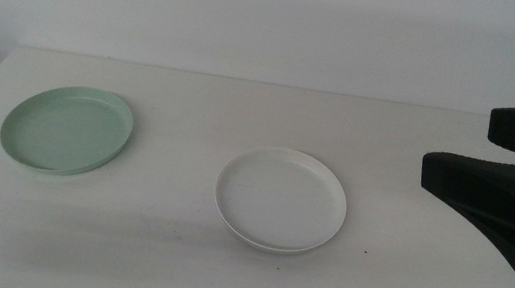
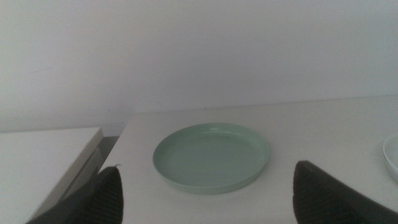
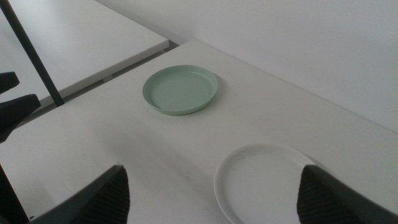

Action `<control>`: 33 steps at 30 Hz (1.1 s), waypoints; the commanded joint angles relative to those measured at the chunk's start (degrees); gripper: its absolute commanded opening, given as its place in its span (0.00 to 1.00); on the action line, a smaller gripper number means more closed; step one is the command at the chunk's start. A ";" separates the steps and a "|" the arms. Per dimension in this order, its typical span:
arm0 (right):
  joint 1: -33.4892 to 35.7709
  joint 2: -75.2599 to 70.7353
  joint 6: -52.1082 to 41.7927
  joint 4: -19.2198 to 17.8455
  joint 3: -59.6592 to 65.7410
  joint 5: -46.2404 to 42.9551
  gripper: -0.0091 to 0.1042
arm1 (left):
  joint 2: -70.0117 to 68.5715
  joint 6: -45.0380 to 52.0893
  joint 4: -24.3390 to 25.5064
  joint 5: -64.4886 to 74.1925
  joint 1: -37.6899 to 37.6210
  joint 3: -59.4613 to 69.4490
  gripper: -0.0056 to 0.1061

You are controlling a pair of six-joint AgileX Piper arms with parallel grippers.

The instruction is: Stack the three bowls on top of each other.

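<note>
Mint bowl (image 1: 67, 130) beside white bowl (image 1: 281, 200)

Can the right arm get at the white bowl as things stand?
Probably yes. The right gripper, jaws open, is raised at the table's right side, and the white bowl lies alone on bare table between it and the mint green bowl; nothing blocks it.
</note>
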 commanded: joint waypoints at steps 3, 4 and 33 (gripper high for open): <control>0.12 -0.30 -0.14 0.16 0.22 -0.53 0.90 | 2.96 -0.70 -0.17 4.44 1.42 -6.18 0.89; 0.12 -0.30 -0.14 0.16 0.22 -0.53 0.90 | 5.96 -0.70 -0.42 8.42 2.03 -10.25 0.89; 0.12 -0.30 -0.14 0.16 0.22 -0.76 0.90 | 59.71 -17.72 4.48 38.70 4.70 -59.94 0.89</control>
